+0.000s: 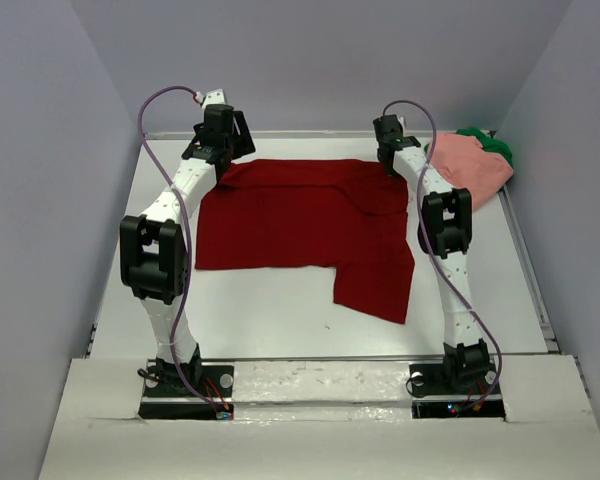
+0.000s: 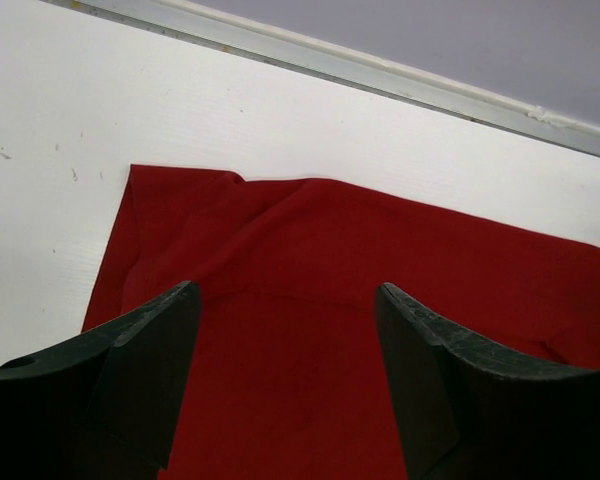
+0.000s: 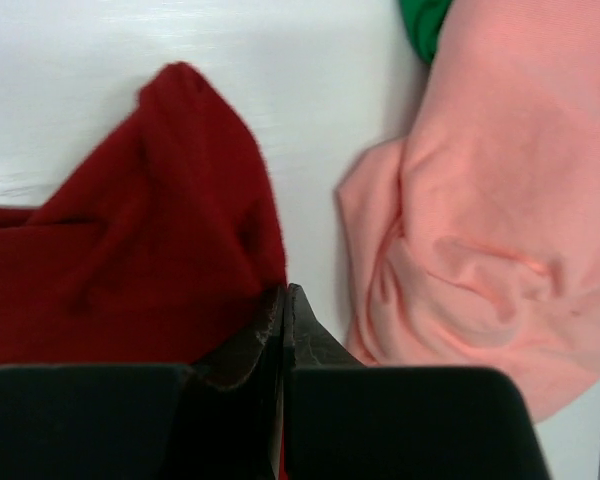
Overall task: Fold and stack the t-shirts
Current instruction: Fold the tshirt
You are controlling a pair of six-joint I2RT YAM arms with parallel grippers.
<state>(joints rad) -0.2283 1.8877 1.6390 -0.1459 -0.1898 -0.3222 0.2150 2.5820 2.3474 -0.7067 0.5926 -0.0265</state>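
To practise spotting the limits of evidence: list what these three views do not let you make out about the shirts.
- Green t-shirt: top view, mostly hidden by the salmon pink t-shirt; right wrist view, cut off by the top edge.
- Dark red t-shirt: top view, far right corner under the right gripper; left wrist view, near part behind the fingers of the left gripper.

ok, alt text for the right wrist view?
The right tool, shut, pinches the edge of the dark red t-shirt, which bunches up at left on the white table. A crumpled salmon pink t-shirt fills the right side, apart from the red one, with a bit of green t-shirt at the top edge.
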